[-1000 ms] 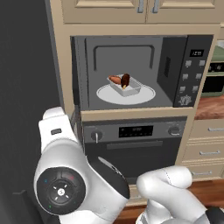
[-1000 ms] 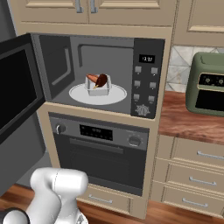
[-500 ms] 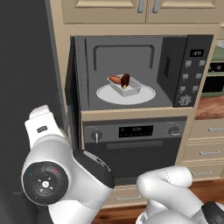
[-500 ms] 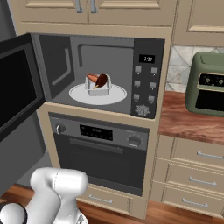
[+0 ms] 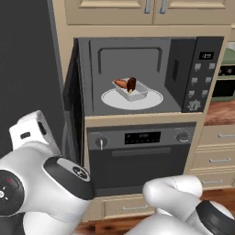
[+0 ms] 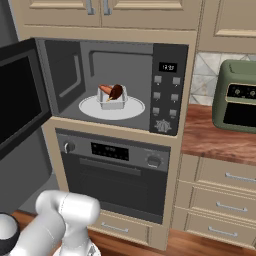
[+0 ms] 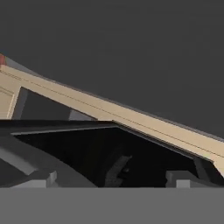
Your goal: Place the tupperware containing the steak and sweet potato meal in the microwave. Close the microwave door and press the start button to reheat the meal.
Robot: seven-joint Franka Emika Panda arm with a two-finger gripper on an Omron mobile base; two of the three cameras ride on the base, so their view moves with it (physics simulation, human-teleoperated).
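Kitchen wall of tan cabinets with the microwave [image 6: 115,85] built in above a knobbed oven [image 6: 117,172], and a green air fryer [image 6: 239,97] sitting on the wooden counter [image 6: 220,140] off to the right. So the tupperware [image 5: 131,89] is already inside, sitting on the white turntable plate [image 5: 151,100] in the middle of the cavity, with the steak [image 5: 131,83] and the sweet potato [image 5: 120,83] side by side in it. That part looks done.

What's left is the microwave door [image 6: 17,97], which hangs wide open to the left, and then the start button on the right-hand panel [image 6: 166,87].

The arm is folded low and off to the left, near the door's outer side. Its fingers are spread wide and hold nothing. The hand view looks along a tan cabinet edge with dark glass below, so it's probably close to the door, but exactly how close is hard to call.

Risks from here: pushing near the hinge side would barely swing it, and a glancing shove could slide off the glass. If the door doesn't latch fully, pressing start likely does nothing. The buttons are also small and tightly packed, so hitting the wrong one is easy.
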